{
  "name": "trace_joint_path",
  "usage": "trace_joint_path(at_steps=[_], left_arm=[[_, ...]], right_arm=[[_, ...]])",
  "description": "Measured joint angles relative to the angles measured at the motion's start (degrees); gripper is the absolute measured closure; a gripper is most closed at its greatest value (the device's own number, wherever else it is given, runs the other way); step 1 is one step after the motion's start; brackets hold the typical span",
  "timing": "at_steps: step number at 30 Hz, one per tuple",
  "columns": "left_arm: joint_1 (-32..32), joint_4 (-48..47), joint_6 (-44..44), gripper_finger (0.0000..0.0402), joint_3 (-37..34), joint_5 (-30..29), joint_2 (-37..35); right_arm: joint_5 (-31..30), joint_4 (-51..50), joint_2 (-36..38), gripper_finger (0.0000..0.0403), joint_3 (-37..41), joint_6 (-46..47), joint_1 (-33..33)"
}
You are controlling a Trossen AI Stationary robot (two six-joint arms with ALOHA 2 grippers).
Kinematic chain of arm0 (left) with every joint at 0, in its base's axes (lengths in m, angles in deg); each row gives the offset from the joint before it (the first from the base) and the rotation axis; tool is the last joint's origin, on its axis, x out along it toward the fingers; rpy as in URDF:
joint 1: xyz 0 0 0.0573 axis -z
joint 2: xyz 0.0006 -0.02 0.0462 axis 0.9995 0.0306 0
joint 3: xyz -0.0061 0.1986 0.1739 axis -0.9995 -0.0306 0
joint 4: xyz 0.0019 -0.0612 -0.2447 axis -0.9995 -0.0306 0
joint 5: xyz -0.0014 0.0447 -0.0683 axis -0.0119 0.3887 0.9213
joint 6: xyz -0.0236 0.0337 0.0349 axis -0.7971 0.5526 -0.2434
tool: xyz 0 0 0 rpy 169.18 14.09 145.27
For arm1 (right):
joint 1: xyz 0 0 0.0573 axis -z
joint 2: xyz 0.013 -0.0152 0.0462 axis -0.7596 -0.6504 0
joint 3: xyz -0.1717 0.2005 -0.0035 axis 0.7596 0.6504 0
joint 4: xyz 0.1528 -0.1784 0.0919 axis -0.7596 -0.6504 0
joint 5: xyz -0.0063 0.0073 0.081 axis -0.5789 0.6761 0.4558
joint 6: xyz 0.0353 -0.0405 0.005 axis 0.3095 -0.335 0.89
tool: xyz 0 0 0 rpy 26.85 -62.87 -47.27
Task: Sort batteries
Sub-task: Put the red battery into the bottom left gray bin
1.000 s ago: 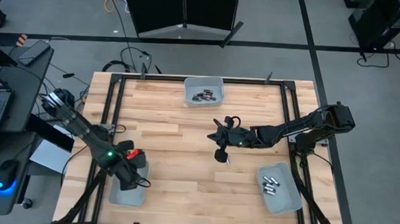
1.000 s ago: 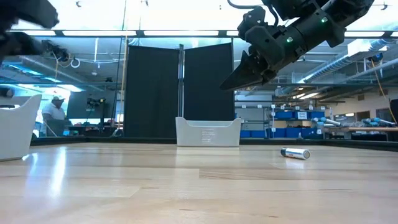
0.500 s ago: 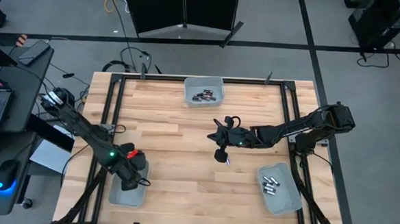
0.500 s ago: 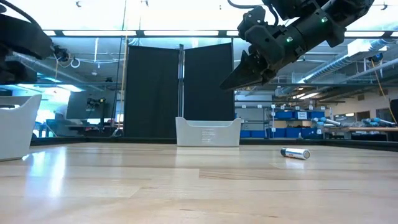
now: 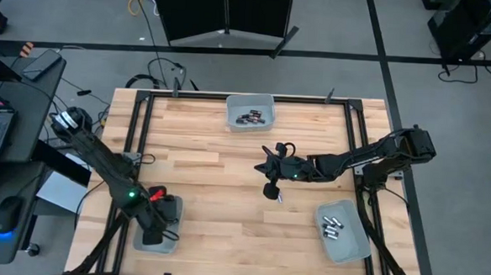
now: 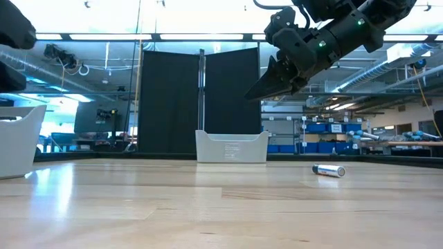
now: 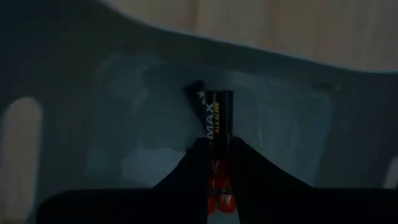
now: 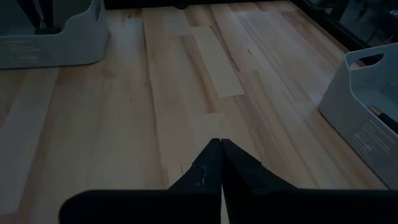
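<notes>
Compared with a second ago: left gripper (image 5: 158,231) moved from the near-left tray's (image 5: 142,240) rim to directly above its interior. Right arm and lone cell on the table unchanged. Left gripper (image 7: 217,149) clenched on a red-and-black battery (image 7: 218,118) marked "MAX ALKALINE", gripped lengthwise between the fingers, black end protruding toward the tray floor. A second dark battery (image 7: 198,101) seen just beside it on the tray floor; contact between the two not determinable. Right gripper (image 5: 270,189) closed on nothing, fingertips pressed together (image 8: 221,144), suspended above mid-table (image 6: 255,92). One silver-grey battery (image 6: 328,170) lying on its side on the wooden table (image 5: 218,178), just beside the right gripper in the high view (image 5: 279,196). Containers: far-centre tray (image 5: 230,111) holding a cluster of dark batteries (image 5: 251,118); near-right tray (image 5: 353,244) holding several silver-grey batteries (image 5: 332,226) lying loosely together; near-left tray receiving the red-and-black cell. All three trays pale, resting on the table, well apart from one another.
</notes>
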Motion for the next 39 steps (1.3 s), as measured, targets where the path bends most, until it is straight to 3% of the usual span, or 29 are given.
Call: trace_joint_path(at_steps=[10,21,29,39], left_arm=[[1.5,-0.6,-1.8,0.0355,0.4,-1.9,0.7],[3.0,-7.1,1.2,0.0355,10.1,-0.3,9.7],[3.3,-11.2,-0.9,0.0355,8.1,-0.8,10.8],[2.4,-8.8,-1.8,0.0355,4.3,-1.7,10.8]], right_arm=[[0.0,0.0,0.0,0.0393,0.0,0.9,0.0],[0.0,0.1,0.0,0.0393,0.0,1.0,0.0],[0.0,0.0,0.0,0.0393,0.0,1.0,0.0],[0.0,0.1,0.0,0.0393,0.0,1.0,0.0]])
